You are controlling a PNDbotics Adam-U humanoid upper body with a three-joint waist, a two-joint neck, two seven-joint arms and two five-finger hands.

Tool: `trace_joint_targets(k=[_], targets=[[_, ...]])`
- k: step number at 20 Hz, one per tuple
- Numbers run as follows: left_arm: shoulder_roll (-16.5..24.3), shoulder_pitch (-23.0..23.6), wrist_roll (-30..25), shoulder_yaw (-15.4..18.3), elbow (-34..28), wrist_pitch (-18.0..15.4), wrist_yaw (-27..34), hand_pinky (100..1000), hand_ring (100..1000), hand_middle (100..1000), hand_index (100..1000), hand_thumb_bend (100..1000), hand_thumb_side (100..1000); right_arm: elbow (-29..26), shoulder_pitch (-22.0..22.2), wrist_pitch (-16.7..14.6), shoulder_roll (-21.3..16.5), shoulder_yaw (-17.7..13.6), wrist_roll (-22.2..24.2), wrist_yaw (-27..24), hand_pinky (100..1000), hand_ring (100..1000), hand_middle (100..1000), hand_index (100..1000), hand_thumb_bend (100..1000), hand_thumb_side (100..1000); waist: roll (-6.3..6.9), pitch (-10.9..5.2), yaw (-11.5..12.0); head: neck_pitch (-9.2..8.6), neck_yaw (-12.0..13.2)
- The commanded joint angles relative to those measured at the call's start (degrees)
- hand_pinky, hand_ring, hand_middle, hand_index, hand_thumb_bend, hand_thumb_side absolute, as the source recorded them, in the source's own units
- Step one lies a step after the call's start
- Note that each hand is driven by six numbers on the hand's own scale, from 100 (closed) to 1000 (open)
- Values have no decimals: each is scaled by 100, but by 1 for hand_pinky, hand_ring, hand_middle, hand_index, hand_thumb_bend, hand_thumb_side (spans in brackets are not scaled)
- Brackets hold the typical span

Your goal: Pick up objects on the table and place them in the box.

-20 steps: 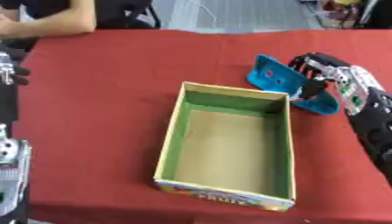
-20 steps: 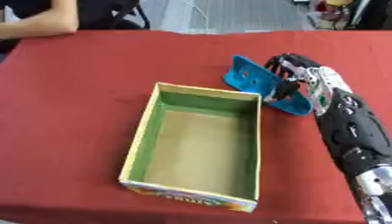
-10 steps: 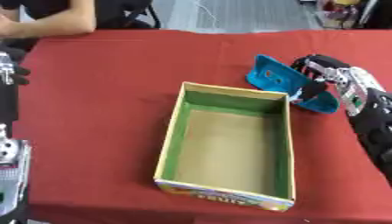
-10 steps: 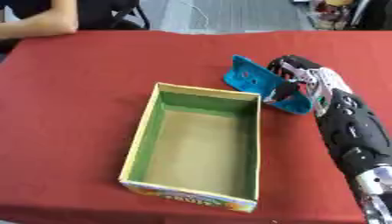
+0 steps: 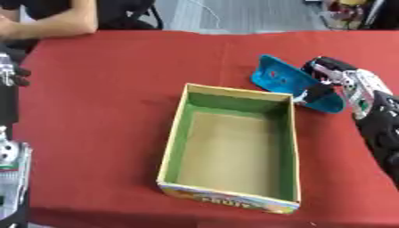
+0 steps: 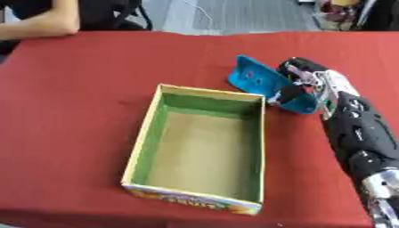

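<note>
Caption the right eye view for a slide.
Right hand curled round a blue object beside the empty box on the red table.

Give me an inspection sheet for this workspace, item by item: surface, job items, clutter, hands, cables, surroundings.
Surface: table under a red cloth.
Job's things: open cardboard box, green inside walls, nothing seen inside. A blue object stands tilted just past the box's far right corner, on the cloth, not yet in the box.
Clutter: nothing seen.
Hands: right hand at the blue object, fingers curled round its right side. Left hand: dark fingers and black and silver parts of the left arm show at the view's left edge.
Cables: a thin pale cable on the floor beyond the table.
Surroundings: a person's forearm rests on the far left table edge, touching nothing of the job.
</note>
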Motion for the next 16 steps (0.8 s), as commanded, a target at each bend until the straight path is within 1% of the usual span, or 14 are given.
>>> trace_joint_targets(k=[1,2,3,4,6,7,11,12,13,14,16], targets=[[140,-76,-15,23,-118,-2,-21,431,461,566,623,100,969,74,21,-9,-31,76,-92,192,100,100,176,436,561,368,11,-34,6,-4,3],[140,-76,-15,23,-117,-2,-22,431,461,566,623,100,969,75,26,-18,-34,77,-123,217,100,100,176,436,561,368,11,-33,7,-4,4],[140,-77,-15,24,-117,-2,-22,432,461,566,623,100,969,77,30,-29,-35,79,-155,242,100,100,127,401,561,368,11,-33,7,-4,4],[139,-77,-15,24,-116,-2,-22,432,461,566,623,100,969,75,35,-44,-38,79,-195,266,100,100,106,387,564,365,11,-33,8,-4,3],[139,-77,-14,24,-115,-2,-23,432,461,566,623,100,969,77,45,-76,-42,76,-283,304,100,100,100,367,583,357,10,-34,11,-4,3],[138,-78,-14,25,-114,-2,-23,432,461,566,623,100,969,80,49,-93,-44,74,-329,320,100,100,100,358,611,342,9,-35,12,-4,3],[138,-78,-13,26,-113,-4,-24,432,461,567,623,100,969,105,62,-159,-55,66,-496,359,100,100,100,339,647,309,7,-38,17,-4,6],[138,-78,-13,25,-112,-4,-25,432,461,567,623,100,969,112,65,-174,-57,64,-526,359,100,100,100,337,626,297,7,-40,18,-4,6],[138,-78,-13,26,-112,-4,-25,432,461,567,623,100,969,117,67,-190,-59,60,-560,354,100,100,100,338,605,307,7,-41,18,-4,6],[137,-78,-13,26,-111,-5,-25,432,461,567,623,100,970,112,69,-212,-61,54,-610,338,100,100,100,342,553,333,7,-41,19,-4,6],[137,-78,-13,26,-109,-4,-25,432,461,567,623,100,970,120,75,-242,-69,50,-697,312,100,100,100,350,449,321,6,-42,20,-4,5]])
